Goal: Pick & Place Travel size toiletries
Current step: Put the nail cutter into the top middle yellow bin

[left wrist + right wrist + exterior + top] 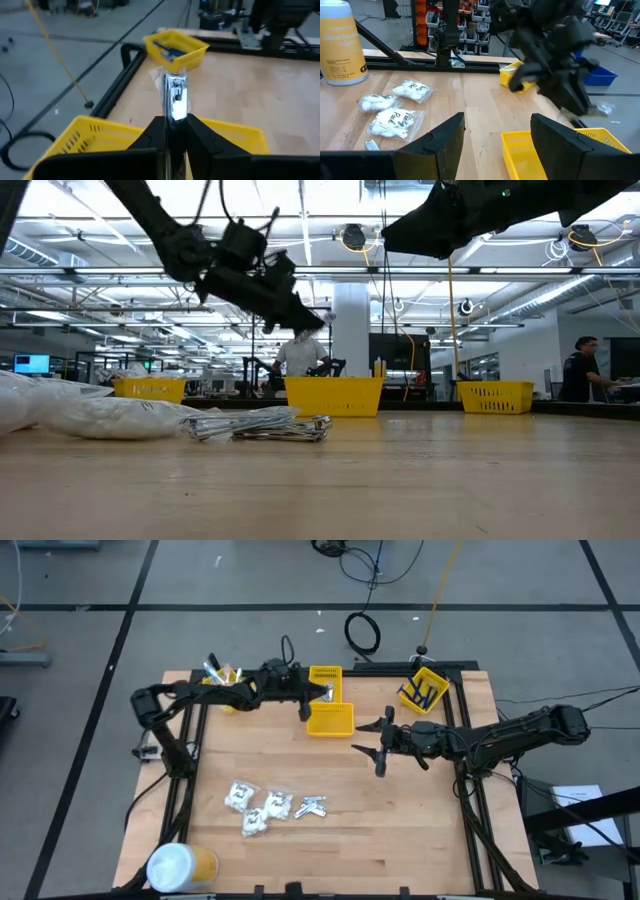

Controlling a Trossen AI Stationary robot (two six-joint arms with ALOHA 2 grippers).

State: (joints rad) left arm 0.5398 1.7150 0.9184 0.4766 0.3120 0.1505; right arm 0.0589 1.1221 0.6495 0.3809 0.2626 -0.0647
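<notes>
Toiletries lie in several places on the wooden table. In the lower left of the high view, three white crinkly packets sit clustered together, with a few little silvery nail clippers just to their right; the low view shows the same packets at its left edge and the nail clippers beside them on the wood. The left gripper reaches in from the upper left of the high view and hangs over the two yellow bins at top centre, the ribbed upper bin and the lower bin. Its fingers are pinched together on a silvery nail clipper, which the left wrist view shows sticking out from between the dark fingers above a yellow bin rim. A third yellow bin holding dark blue razors stands tilted at the upper right corner of the table. The right gripper hovers right of centre in the high view, its fingers spread apart and holding nothing. A large white-and-yellow cylinder stands at the lower left corner.
</notes>
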